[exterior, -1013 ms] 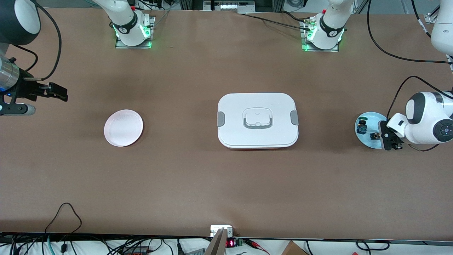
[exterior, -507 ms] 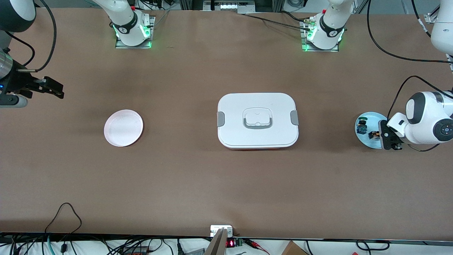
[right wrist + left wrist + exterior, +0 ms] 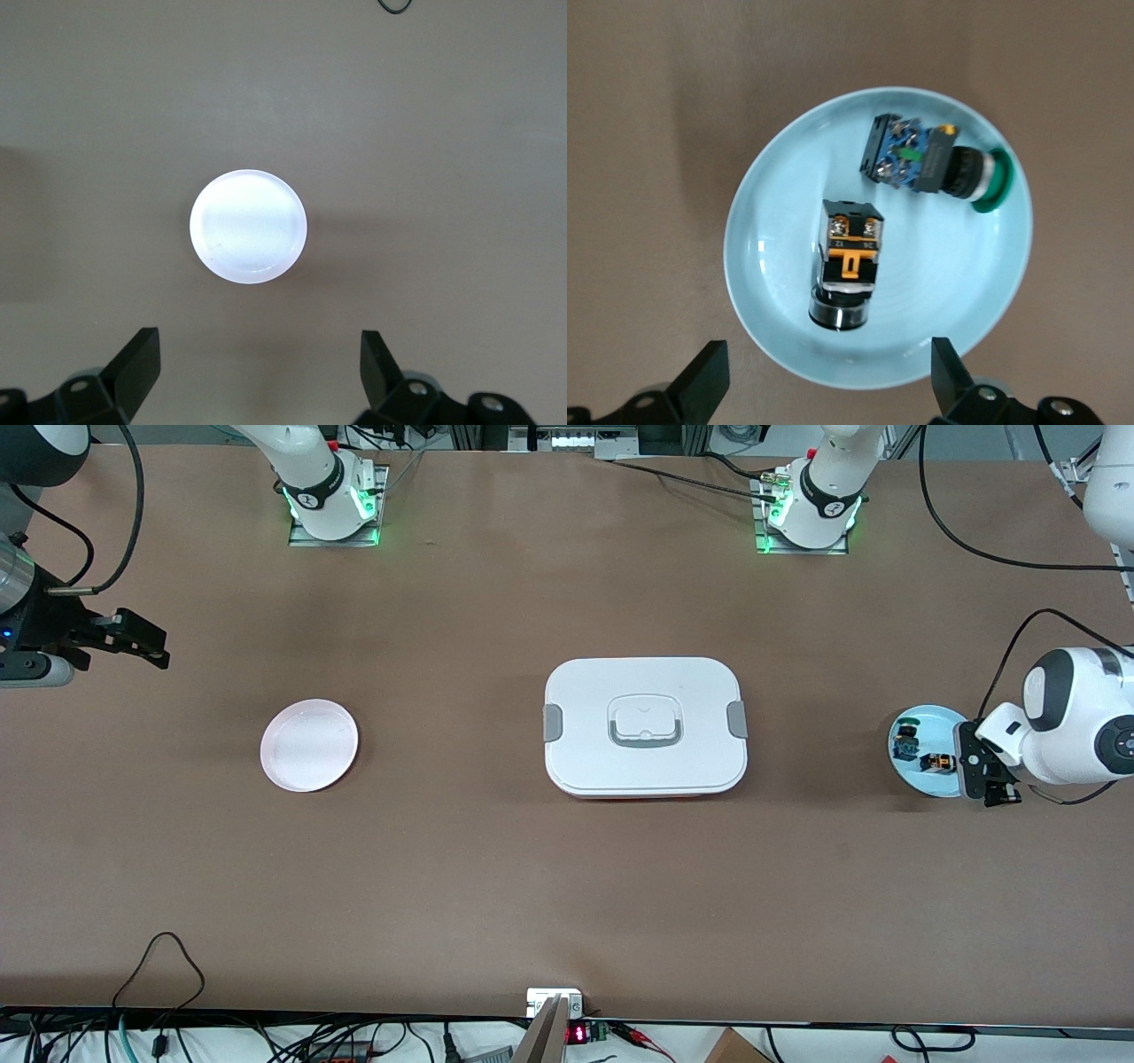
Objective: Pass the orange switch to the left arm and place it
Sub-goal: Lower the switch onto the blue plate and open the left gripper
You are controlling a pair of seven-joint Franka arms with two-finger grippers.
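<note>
The orange switch point(image 3: 936, 763) lies on its side on a light-blue plate point(image 3: 912, 775) at the left arm's end of the table. In the left wrist view the orange switch point(image 3: 849, 263) shows a black body with orange parts, on the plate point(image 3: 749, 266). My left gripper point(image 3: 979, 775) hovers over the plate's edge, open and empty, its fingertips point(image 3: 709, 381) straddling the rim below the switch. The white box point(image 3: 645, 726) stands at mid-table. My right gripper point(image 3: 142, 642) is open and empty, up over the right arm's end of the table.
A black switch with a green top and blue base point(image 3: 905, 742) shares the blue plate, also seen in the left wrist view point(image 3: 935, 163). A pale round plate point(image 3: 309, 745) lies toward the right arm's end, seen in the right wrist view point(image 3: 249, 226).
My left gripper has drawn back a little toward the table's end, uncovering the orange switch. My right gripper has shifted slightly. Nothing was grasped.
</note>
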